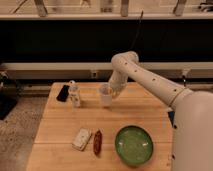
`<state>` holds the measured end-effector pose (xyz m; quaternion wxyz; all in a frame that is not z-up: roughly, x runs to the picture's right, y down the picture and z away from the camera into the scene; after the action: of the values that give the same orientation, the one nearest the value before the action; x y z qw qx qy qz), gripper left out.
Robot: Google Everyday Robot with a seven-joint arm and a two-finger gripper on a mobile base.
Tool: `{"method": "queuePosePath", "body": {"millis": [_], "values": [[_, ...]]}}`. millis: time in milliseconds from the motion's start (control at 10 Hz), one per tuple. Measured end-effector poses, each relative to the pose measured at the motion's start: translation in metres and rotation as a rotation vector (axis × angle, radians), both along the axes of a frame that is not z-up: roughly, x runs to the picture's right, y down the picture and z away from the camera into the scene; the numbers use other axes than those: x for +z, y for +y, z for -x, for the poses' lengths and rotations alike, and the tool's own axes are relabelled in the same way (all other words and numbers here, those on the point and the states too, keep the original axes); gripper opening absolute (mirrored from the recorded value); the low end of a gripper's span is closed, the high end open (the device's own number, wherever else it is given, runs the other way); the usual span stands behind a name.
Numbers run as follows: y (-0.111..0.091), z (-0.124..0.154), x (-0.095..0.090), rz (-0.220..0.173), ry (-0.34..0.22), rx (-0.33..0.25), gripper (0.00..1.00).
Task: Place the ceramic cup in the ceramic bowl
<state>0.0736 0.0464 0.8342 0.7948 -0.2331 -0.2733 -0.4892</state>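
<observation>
The ceramic cup point(105, 95), a whitish tapered tumbler, is upright over the far middle of the wooden table point(60, 125). My gripper point(113, 93) is at the cup's right side, shut on it, with the white arm point(150, 80) reaching in from the right. The ceramic bowl point(134, 145), wide, shallow and glossy green, sits empty at the near right of the table, well in front of the cup and a little to its right.
A small white capped bottle point(74, 94) stands left of the cup, with a black flat object point(63, 92) beyond it. A white packet point(81, 139) and a reddish-brown item point(97, 142) lie left of the bowl. A dark wall runs behind the table.
</observation>
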Motion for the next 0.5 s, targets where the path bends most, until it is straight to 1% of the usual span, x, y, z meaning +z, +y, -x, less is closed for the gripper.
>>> {"method": "queuePosePath", "body": {"millis": [100,300,500], "values": [[0.001,-0.008,-0.005,0.005,-0.002,0.004,0.0],[0.003,-0.01,-0.012,0.005,-0.011,0.021,0.0],[0.006,-0.023,-0.019,0.006,-0.01,0.04,0.0]]}}
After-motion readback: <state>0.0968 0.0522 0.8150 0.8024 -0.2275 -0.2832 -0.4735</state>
